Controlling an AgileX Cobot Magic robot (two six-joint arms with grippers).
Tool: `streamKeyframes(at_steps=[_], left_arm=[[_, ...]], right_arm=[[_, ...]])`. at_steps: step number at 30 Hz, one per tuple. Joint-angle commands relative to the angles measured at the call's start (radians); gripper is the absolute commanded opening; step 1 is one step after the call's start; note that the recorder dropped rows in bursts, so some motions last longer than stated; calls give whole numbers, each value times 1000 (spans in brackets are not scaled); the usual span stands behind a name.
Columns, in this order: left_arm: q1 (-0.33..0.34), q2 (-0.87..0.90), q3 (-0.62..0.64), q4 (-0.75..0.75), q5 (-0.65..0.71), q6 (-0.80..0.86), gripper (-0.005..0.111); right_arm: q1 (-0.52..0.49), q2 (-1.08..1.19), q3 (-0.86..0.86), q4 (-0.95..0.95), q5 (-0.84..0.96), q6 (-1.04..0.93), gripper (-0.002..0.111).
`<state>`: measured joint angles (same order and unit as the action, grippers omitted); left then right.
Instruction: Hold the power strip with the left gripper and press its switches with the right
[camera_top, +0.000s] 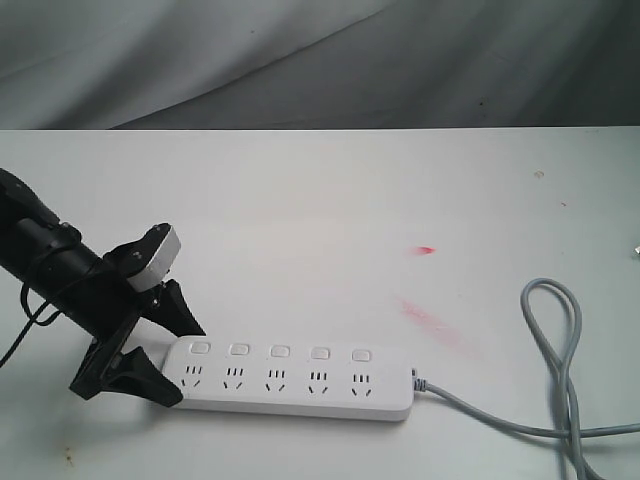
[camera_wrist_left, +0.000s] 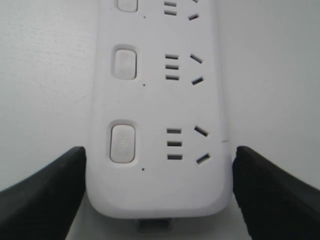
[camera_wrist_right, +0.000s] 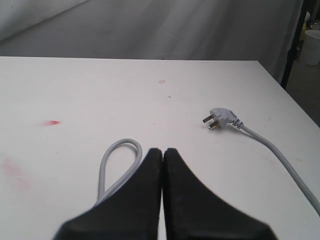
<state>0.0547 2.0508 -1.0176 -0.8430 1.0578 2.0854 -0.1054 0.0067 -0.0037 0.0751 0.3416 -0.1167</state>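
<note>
The long white power strip (camera_top: 290, 385) lies near the table's front edge, its five switches (camera_top: 280, 351) in a row along the far side. My left gripper (camera_top: 188, 365) is closed on the strip's left end, one black jaw on each side. In the left wrist view the power strip (camera_wrist_left: 155, 100) fills the gap between the jaws of the left gripper (camera_wrist_left: 159, 152), with no space at either side; two full switches (camera_wrist_left: 123, 142) show. The right gripper (camera_wrist_right: 162, 151) is shut on nothing, above the grey cord (camera_wrist_right: 112, 160), and is out of the exterior view.
The grey cord (camera_top: 560, 340) loops at the right of the table and ends in a plug (camera_wrist_right: 220, 117) lying loose. Red smears (camera_top: 435, 325) mark the tabletop behind the strip. Grey cloth (camera_top: 300, 60) hangs behind the table. A white cup (camera_wrist_right: 312, 45) stands beyond the table's edge.
</note>
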Motion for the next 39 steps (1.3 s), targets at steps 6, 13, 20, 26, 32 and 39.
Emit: streamKeyframes(at_steps=[6, 13, 20, 26, 32, 39], left_arm=[[-6, 1, 6, 19, 32, -19, 50], [-6, -3, -13, -48, 42, -248, 104], [-6, -91, -96, -48, 121, -469, 105], [-6, -299, -180, -89, 159, -626, 105], [-6, -555, -239, -89, 49, -820, 83], [-6, -847, -239, -104, -51, -824, 1]], right_arm=[[-3, -7, 4, -9, -4, -6, 0], [-3, -7, 4, -9, -4, -6, 0], [-3, -7, 4, -9, -4, -6, 0], [-3, -7, 4, -9, -4, -6, 0], [-3, -7, 4, -9, -4, -6, 0], [-3, -7, 4, -9, -4, -6, 0]])
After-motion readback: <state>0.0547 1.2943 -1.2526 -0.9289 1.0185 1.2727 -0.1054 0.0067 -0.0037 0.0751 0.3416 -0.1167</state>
